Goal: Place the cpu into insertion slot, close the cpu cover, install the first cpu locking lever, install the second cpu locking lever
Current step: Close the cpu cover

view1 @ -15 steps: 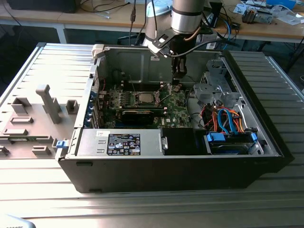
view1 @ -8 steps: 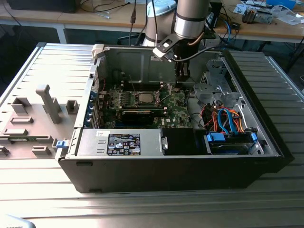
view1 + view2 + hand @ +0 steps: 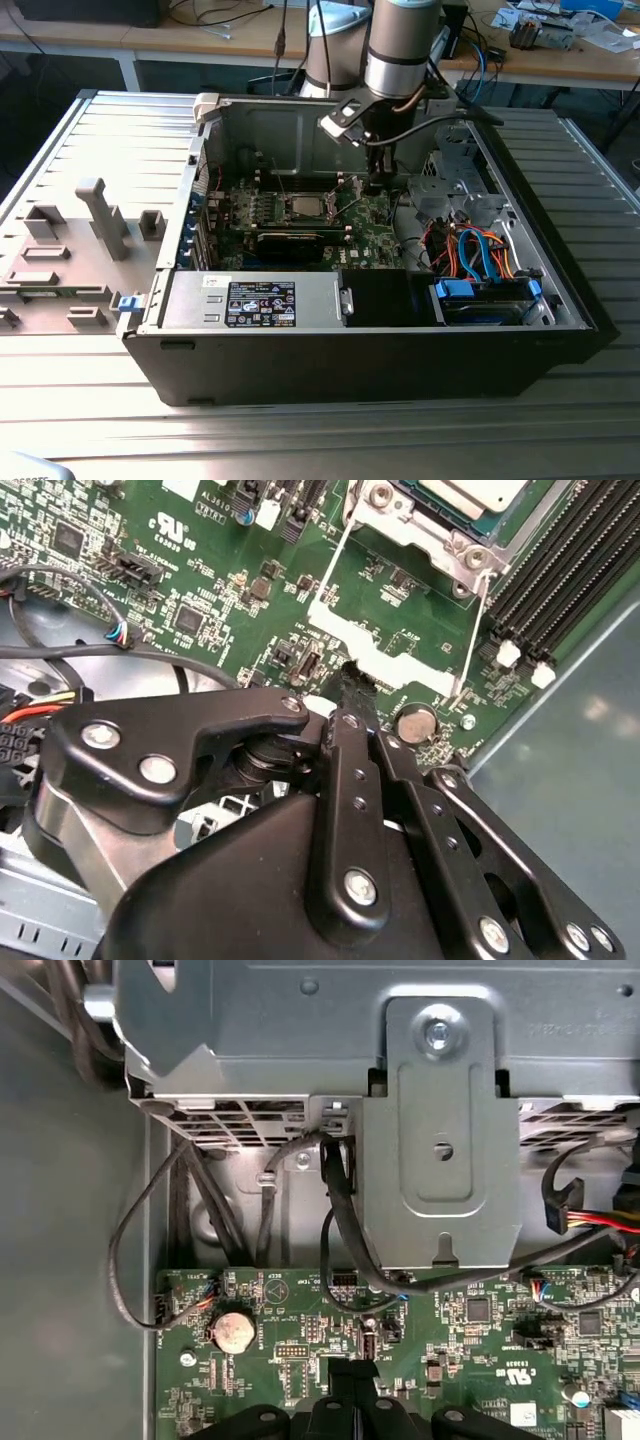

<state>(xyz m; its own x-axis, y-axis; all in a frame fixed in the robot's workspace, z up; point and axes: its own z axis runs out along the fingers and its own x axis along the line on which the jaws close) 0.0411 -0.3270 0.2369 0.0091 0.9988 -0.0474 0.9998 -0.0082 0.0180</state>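
The cpu point(image 3: 470, 492) lies flat in the insertion slot point(image 3: 305, 208), silvery inside the socket's metal rim point(image 3: 440, 540). The cpu cover point(image 3: 385, 658) looks swung up off the socket, with its thin side rails running back to it. My gripper point(image 3: 351, 683) reaches into the case just to the exterior view's right of the socket point(image 3: 378, 182). Its black fingers point(image 3: 345, 1385) are shut together, and the tips sit at the cover's free edge with nothing visibly held.
A coin cell point(image 3: 415, 723) sits on the green board beside the fingertips. Black memory slots point(image 3: 560, 570) flank the socket. A grey drive bracket point(image 3: 440, 1130) and loose black cables point(image 3: 335, 1210) lie close by. The labelled power supply point(image 3: 260, 302) fills only the exterior view's left part of the case front.
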